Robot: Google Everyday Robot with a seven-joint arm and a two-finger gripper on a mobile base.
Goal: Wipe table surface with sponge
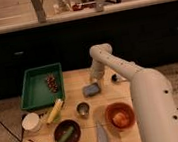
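Note:
The light tan wooden table surface (77, 85) holds several dishes. The small blue-grey sponge (91, 89) lies on it right of centre, above the small metal cup (82, 109). My white arm reaches from the lower right over the table's far side. My gripper (95, 78) hangs at the arm's end just above and right of the sponge, close to it or touching its far edge.
A green tray (37, 88) with grapes sits at the far left. A banana (55, 110), a white cup (31, 122), a dark bowl with a green item (67, 133), an orange bowl (120, 116), a pale pointed grey-blue object (101, 134) and a small dark object (115, 78) stand around.

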